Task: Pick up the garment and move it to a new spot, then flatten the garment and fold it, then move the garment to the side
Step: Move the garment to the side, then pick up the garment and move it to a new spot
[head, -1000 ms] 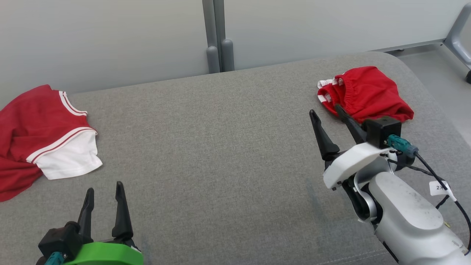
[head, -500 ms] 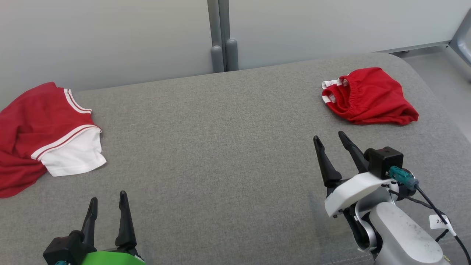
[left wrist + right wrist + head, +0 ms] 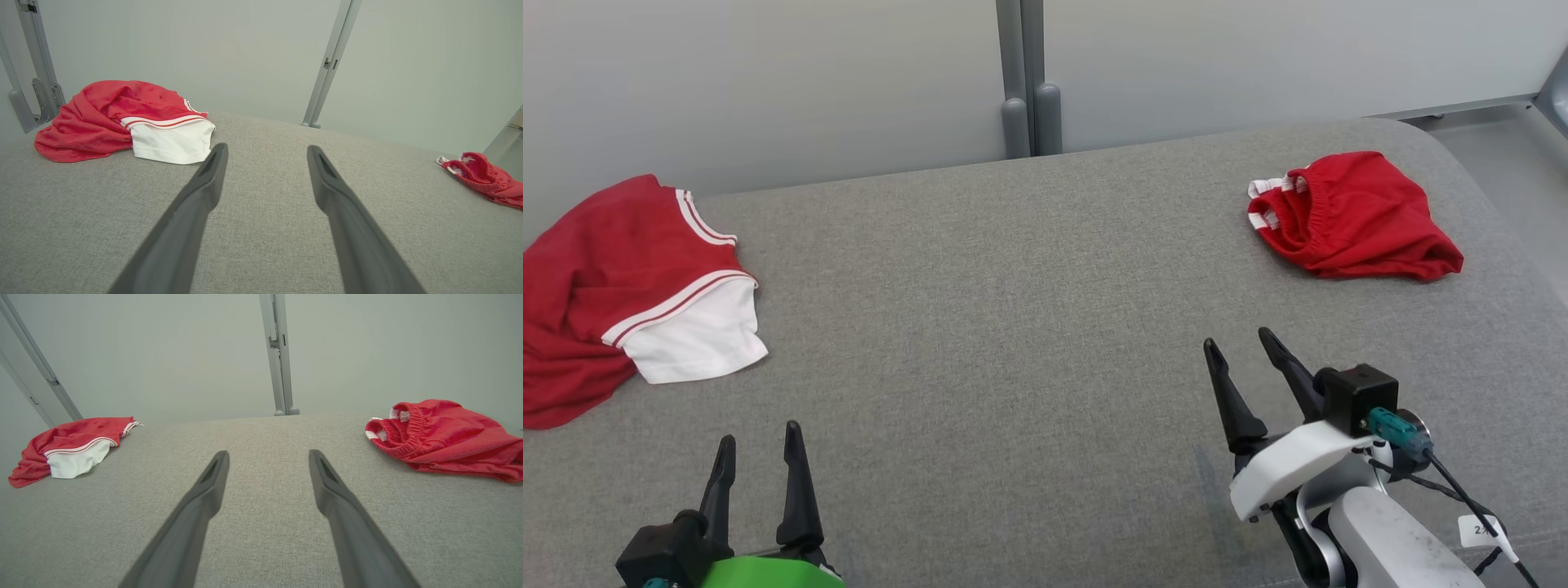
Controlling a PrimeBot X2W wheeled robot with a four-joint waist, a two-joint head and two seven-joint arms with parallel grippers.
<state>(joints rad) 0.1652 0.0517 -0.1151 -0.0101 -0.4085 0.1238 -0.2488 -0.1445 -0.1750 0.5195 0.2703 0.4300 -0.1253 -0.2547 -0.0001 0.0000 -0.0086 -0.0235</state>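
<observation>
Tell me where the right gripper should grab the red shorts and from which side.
Probably the gathered waistband of the red shorts, approached from the robot's left by the open right gripper. That bunched, raised edge faces the gripper's side; the rest lies flatter.

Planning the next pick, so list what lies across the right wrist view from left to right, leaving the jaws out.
red-and-white garment → grey post → red shorts
</observation>
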